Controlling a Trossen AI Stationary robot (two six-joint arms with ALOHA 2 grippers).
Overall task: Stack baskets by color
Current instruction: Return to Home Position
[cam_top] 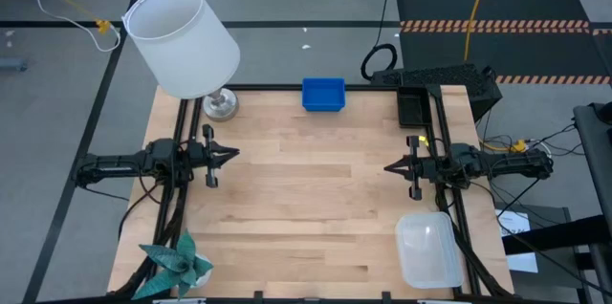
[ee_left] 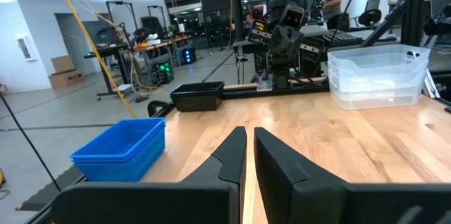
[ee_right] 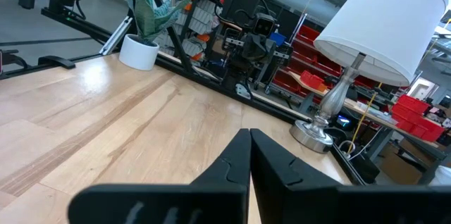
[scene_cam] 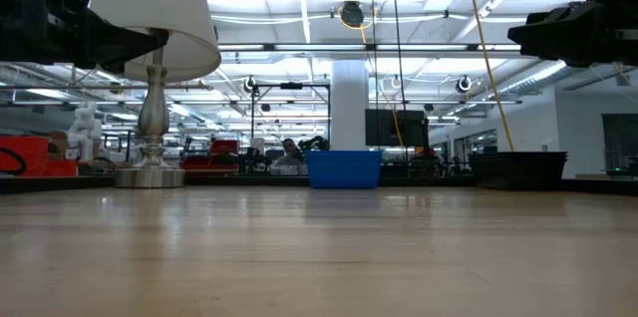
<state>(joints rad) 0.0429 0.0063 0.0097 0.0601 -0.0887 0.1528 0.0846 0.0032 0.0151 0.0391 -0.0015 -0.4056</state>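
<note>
Wooden table (cam_top: 306, 208) holds the clear baskets (cam_top: 428, 247) nearest, at 4 o'clock. Left gripper (cam_top: 228, 156) at 9 and right gripper (cam_top: 394, 165) at 3 face each other mid-table, both pinched closed, empty. Beyond, black baskets (cam_top: 413, 108) at 2 and blue baskets (cam_top: 323, 94) at 12 lie apart from either.

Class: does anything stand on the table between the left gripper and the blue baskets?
Nothing visible does. Only bare table lies between the left gripper and the blue baskets. The lamp base stands to the side of that line, not on it.
</note>
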